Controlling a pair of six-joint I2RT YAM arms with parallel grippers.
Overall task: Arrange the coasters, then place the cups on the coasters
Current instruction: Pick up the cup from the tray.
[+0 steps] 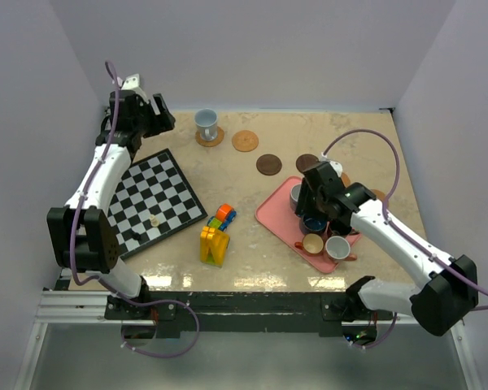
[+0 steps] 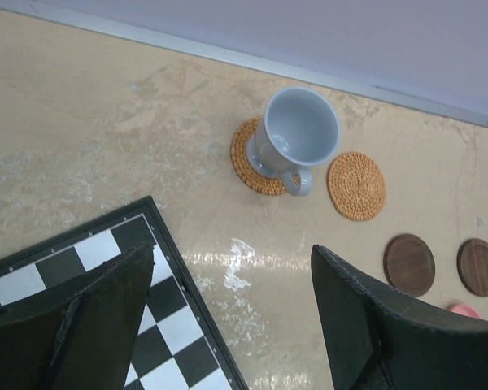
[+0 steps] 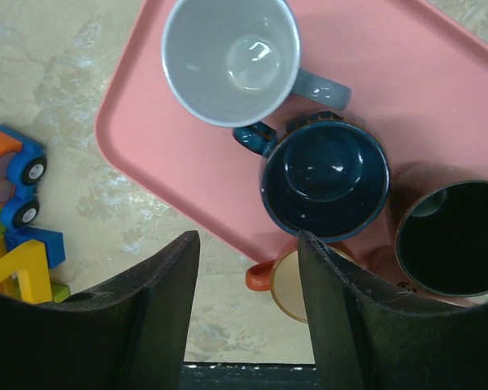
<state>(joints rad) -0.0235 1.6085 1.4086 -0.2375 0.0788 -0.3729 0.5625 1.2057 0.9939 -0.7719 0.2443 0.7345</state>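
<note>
A pale blue cup stands on an orange-tan coaster at the back; the same cup shows from above. Beside it lie a bare orange-tan coaster and two dark brown coasters. My left gripper hangs open over the table by the chessboard's edge, short of that cup. On the pink tray sit a grey-white cup, a navy cup, a black cup and a tan cup. My right gripper hovers open over the tray's edge, the tan cup's orange handle below its gap.
A chessboard lies on the left under my left arm. Colourful toy blocks stand in the middle front, left of the tray. Another pale cup sits at the tray's near corner. Walls enclose the table's back and sides.
</note>
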